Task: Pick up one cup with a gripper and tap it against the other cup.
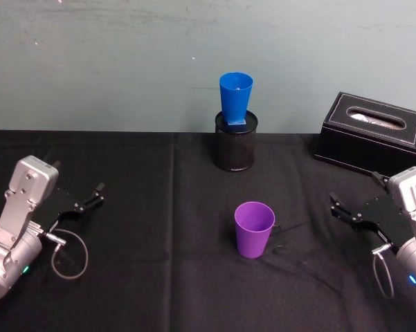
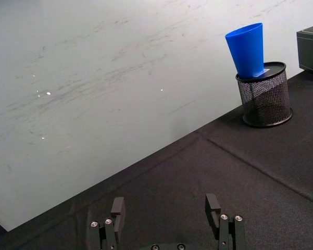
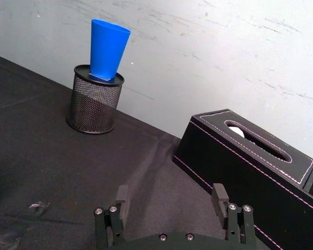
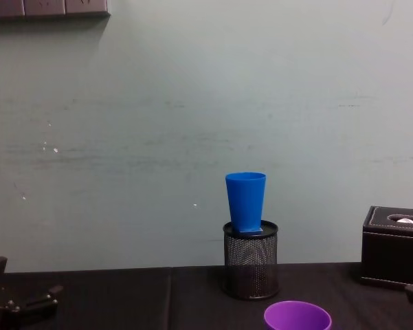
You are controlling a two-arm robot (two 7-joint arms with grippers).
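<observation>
The table (image 1: 124,290) carries a mesh holder (image 1: 235,149) at the rear with the blue cup (image 1: 235,97) upright on top; the purple cup (image 1: 254,228) stands centre front. Left hand (image 1: 88,196) and right hand (image 1: 338,207) flank it, each well clear, fingers spread. Approach level, clamp mid-wall, lift vertically before tapping gently.

- Solid purple cup (image 1: 254,228)
- Solid bright blue cup (image 1: 235,97)
- Black mesh holder (image 1: 235,149), fine wire grid
- Plain black tablecloth (image 1: 152,277)
- Black tissue box (image 1: 346,142), pale stitching along edges
- Pale grey-green wall (image 1: 111,62), faint scuffs
- Black left gripper (image 1: 88,198) and right gripper (image 1: 339,209), silver-grey arms (image 1: 17,214)
</observation>
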